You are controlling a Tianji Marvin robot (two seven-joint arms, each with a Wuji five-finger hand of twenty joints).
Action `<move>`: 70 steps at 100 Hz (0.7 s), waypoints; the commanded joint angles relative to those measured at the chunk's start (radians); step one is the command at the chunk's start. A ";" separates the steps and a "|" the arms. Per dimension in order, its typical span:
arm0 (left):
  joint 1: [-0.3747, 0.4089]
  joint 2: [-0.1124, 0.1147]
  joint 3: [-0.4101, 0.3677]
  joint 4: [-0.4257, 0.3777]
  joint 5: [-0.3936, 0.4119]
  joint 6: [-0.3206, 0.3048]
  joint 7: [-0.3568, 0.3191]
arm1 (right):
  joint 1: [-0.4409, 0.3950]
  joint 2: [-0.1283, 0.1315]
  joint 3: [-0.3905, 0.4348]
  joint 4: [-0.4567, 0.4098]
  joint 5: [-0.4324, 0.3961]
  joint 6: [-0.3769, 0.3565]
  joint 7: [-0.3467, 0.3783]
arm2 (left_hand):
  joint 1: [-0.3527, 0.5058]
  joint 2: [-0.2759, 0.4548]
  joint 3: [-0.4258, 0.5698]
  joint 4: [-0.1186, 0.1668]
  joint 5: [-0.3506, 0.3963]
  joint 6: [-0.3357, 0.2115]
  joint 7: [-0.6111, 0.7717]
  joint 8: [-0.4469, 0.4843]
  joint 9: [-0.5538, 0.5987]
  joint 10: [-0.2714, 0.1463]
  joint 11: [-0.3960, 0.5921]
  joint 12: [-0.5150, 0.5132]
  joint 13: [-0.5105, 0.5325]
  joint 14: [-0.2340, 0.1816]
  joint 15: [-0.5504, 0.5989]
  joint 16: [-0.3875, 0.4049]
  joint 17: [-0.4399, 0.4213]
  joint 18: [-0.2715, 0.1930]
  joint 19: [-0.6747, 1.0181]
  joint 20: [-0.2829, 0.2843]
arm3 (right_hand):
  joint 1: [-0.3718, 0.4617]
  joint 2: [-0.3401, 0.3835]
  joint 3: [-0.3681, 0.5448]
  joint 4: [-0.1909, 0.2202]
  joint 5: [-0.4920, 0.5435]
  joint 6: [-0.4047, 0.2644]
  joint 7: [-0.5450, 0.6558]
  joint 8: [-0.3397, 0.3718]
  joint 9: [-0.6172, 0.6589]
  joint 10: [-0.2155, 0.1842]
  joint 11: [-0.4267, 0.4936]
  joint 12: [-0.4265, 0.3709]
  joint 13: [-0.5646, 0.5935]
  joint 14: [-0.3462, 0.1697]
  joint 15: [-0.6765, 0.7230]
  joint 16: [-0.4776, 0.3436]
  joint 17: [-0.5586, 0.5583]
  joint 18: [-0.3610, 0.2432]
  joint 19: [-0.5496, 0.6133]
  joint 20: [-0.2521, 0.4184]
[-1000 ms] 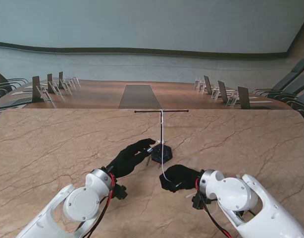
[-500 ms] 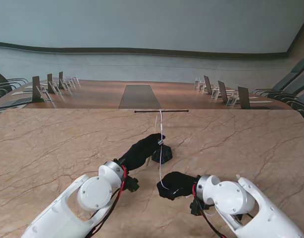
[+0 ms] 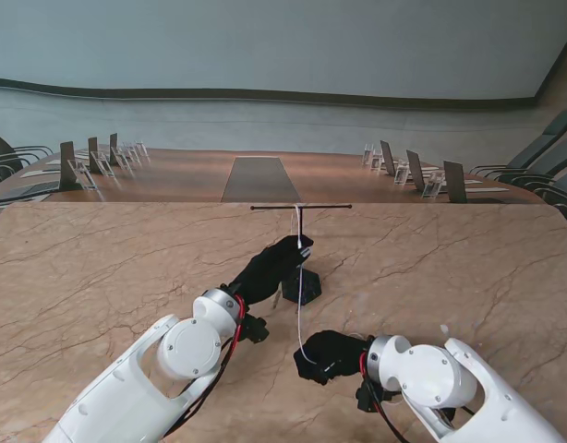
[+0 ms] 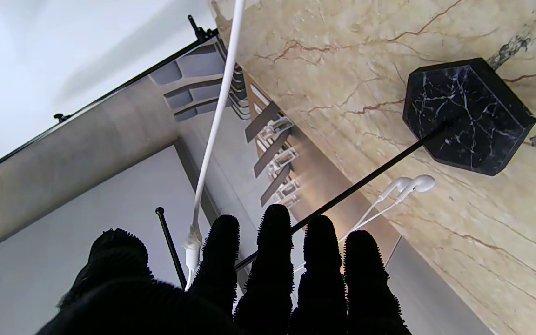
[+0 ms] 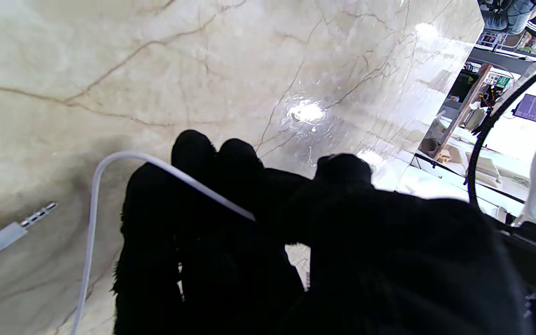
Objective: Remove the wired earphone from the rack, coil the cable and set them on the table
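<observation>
Left hand (image 3: pixel 270 268): raised by the rack (image 3: pixel 301 247), open, the white cable (image 3: pixel 302 305) running past its fingers.
Right hand (image 3: pixel 331 355): curled tight on the cable, low over the table (image 3: pixel 468 268).
Earbuds (image 4: pixel 410 185): hanging beside the rack's pole.
Plug (image 5: pixel 5 235): lying on the table.

The stand camera looks down from above the shoulders across the marble table (image 3: pixel 468 268), taking in both arms. Each wrist camera peers close along its black-gloved fingers (image 4: pixel 272 260), upside down. All three share the white cable (image 3: pixel 302 305).
</observation>
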 commanded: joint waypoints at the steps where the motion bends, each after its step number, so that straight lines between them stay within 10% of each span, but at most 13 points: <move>1: -0.004 -0.008 -0.001 -0.001 -0.001 0.003 0.000 | -0.012 0.000 0.000 -0.010 -0.003 0.008 0.002 | 0.045 0.013 -0.015 -0.002 -0.038 -0.021 0.043 0.020 0.015 -0.031 0.036 0.016 0.016 -0.020 0.023 0.012 0.001 -0.009 0.038 -0.012 | 0.054 -0.076 0.063 -0.028 0.019 -0.036 0.054 0.002 0.024 0.079 0.097 0.026 0.054 0.038 0.065 -0.005 -0.016 -0.045 0.064 -0.001; 70: -0.019 -0.007 0.015 0.002 0.159 0.023 0.063 | -0.036 0.011 0.018 -0.044 -0.052 0.059 0.039 | 0.557 -0.177 0.009 0.030 0.064 -0.152 0.470 0.049 0.427 -0.120 0.146 0.021 0.391 0.017 0.171 -0.066 0.111 0.074 0.411 -0.133 | 0.046 -0.029 0.015 -0.020 -0.050 -0.026 0.009 -0.054 -0.029 0.075 0.054 -0.011 -0.013 0.024 0.017 -0.018 -0.071 -0.073 0.015 -0.011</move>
